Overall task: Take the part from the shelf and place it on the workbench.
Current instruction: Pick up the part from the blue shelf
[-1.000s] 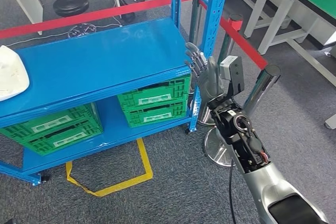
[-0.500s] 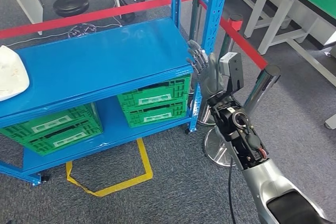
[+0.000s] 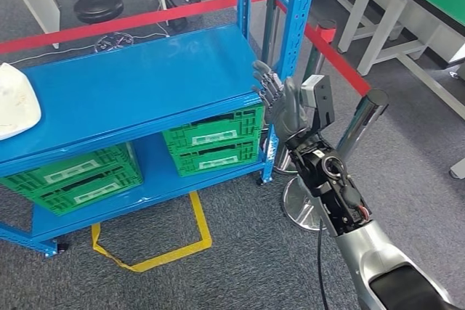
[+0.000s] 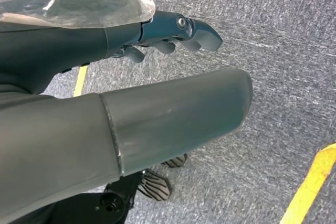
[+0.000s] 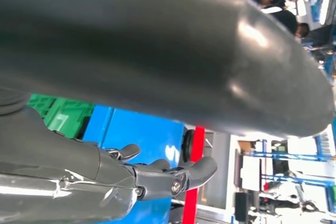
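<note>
Right hand [image 3: 282, 103] open, fingers spread, empty, near blue shelf [image 3: 131, 88] corner; white part [image 3: 17, 110] at 9 o'clock; my left hand [image 4: 118, 108] open, empty.

Silver right arm [image 3: 378, 259] with exposed black wrist, black cable, dark grey hand [image 3: 282, 103] and fingers [image 3: 266, 81].

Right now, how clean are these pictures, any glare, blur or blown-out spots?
Head view: sharp and evenly lit, with soft glare on the blue shelf top. Left wrist view: the left hand is close and soft, and the carpet looks streaked. Right wrist view: the right hand carries a bright highlight, and the background behind it is overexposed.
</note>
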Controlling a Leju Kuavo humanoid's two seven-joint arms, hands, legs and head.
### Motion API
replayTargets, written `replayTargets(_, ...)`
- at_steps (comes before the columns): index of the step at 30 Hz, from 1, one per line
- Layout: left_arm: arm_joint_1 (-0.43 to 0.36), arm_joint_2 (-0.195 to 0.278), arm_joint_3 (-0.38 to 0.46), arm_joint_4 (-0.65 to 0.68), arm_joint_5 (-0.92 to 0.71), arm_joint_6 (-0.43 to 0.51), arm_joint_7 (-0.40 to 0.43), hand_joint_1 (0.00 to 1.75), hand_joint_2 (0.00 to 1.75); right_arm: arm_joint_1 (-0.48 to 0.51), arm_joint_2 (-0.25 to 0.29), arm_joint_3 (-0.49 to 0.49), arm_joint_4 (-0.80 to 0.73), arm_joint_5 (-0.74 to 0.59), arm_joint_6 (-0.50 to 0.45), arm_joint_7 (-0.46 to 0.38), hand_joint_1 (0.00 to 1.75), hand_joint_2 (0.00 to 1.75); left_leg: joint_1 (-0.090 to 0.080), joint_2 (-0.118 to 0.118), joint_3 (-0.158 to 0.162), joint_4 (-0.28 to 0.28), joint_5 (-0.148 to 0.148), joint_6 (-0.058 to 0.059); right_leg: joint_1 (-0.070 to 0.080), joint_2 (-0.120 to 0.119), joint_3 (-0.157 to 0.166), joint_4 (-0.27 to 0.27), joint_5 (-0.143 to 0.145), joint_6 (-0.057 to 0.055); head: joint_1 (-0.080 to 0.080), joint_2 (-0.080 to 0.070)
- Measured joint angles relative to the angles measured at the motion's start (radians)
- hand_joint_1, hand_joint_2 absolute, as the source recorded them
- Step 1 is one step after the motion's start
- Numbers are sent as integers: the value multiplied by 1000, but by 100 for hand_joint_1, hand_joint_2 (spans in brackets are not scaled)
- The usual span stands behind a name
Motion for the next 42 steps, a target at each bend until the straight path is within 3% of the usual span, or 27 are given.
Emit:
replayTargets(2,0,2,0,0,-2,3,0,0,0,2,0,0,-1,4,3,0,0,0,4,2,6,-10,3,6,1,-4,-1,1,-2,5,0,0)
replayTargets(4,0,3,0,0,-4,5,0,0,0,4,0,-1,-2,6,4,-1,0,0,12,5,19,-25,8,11,3,-24,-21,46,-31,10,4,0)
replayTargets(7,1,2,0,0,-10,9,0,0,0,12,0,-1,-3,9,8,0,0,0,16,6,27,-29,6,13,-6,-45,-116,242,-115,21,11,0)
replayTargets(8,2,2,0,0,-12,11,0,0,0,16,0,-1,-3,10,8,0,0,0,18,4,28,-28,4,10,-11,-47,-141,286,-123,26,11,0)
replayTargets(9,4,1,0,0,-13,13,-1,0,0,20,0,-1,-3,10,9,0,0,0,21,2,30,-27,1,6,-16,-48,-147,291,-112,31,12,0)
replayTargets(10,5,1,0,0,-15,15,-1,0,0,21,0,-1,-3,10,9,0,0,0,26,-1,33,-24,-3,0,-22,-48,-132,256,-82,36,13,0)
replayTargets(11,6,0,0,0,-16,17,-2,0,0,22,0,-1,-3,10,10,1,0,0,30,-5,36,-19,-9,-8,-28,-47,-102,189,-43,43,14,0)
replayTargets(13,4,2,0,0,-19,20,-5,0,0,23,0,-2,-2,10,10,1,0,0,34,-13,34,-5,-21,-26,-37,-30,-44,74,-4,54,17,0)
replayTargets(15,2,3,0,0,-22,23,-9,0,0,27,0,-1,-3,10,10,3,0,0,34,-20,26,2,-23,-42,-35,-15,-25,46,-13,47,16,0)
replayTargets(18,1,5,0,0,-29,24,-13,0,0,29,-1,-2,-5,12,10,4,0,0,37,-20,20,13,-29,-57,-32,-25,-21,48,-16,20,10,0)
replayTargets(20,-4,5,0,0,-33,24,-13,0,0,28,-1,-4,-6,12,10,4,0,0,37,-4,-21,98,-70,-60,-30,-36,-16,45,-18,5,4,0)
replayTargets(22,-7,4,0,0,-36,24,-12,0,0,31,-1,-5,-6,13,10,4,0,0,35,5,-103,246,-125,-59,-22,-47,-15,45,-20,-4,-2,0)
replayTargets(23,-8,3,0,0,-37,25,-12,0,0,33,-1,-5,-6,13,9,5,0,0,34,6,-137,302,-139,-56,-17,-52,-15,45,-21,-7,-3,0)
replayTargets(24,-7,2,0,0,-38,25,-11,0,0,35,-1,-5,-6,14,9,5,0,0,31,6,-153,320,-133,-51,-13,-56,-14,45,-23,-9,-4,0)
replayTargets(25,-7,1,0,0,-38,25,-11,0,0,36,-1,-6,-6,14,9,6,0,0,27,7,-147,295,-108,-44,-7,-61,-12,44,-24,-12,-4,0)
replayTargets(28,-11,3,0,0,-38,26,-11,0,0,35,-1,-7,-8,14,8,6,0,0,0,35,-54,89,-9,-4,4,-75,-3,43,-29,-16,-4,0)
replayTargets(30,-16,5,0,0,-38,27,-11,0,0,36,-2,-8,-9,14,8,6,0,0,-13,50,-27,28,5,10,7,-84,-2,41,-31,-12,-4,0)
replayTargets(33,-17,6,0,0,-38,28,-11,0,0,37,-4,-10,-13,14,8,6,0,0,-9,34,-19,9,13,11,7,-94,-3,43,-40,0,-5,0)
replayTargets(35,-18,4,0,0,-38,28,-11,0,0,37,-8,-11,-15,14,8,6,0,0,1,25,-8,-6,20,14,7,-82,-28,105,-79,10,-3,0)
replayTargets(38,-19,-2,0,0,-38,28,-11,0,0,45,-12,-12,-15,15,7,8,0,0,4,8,-4,-7,20,16,-2,-66,-116,297,-160,22,1,0)
replayTargets(39,-18,-5,0,0,-38,28,-11,0,0,48,-13,-12,-15,16,7,8,0,0,5,0,-3,-7,19,15,-5,-65,-132,325,-160,25,2,0)
replayTargets(40,-17,-6,0,0,-38,28,-11,0,0,50,-13,-12,-15,17,6,9,0,0,6,-7,-2,-6,18,14,-7,-65,-129,312,-141,27,2,0)
replayTargets(42,-17,-8,0,0,-38,28,-11,0,0,49,-13,-12,-14,17,5,9,0,0,8,-22,2,-3,14,7,-12,-54,-76,188,-65,29,3,0)
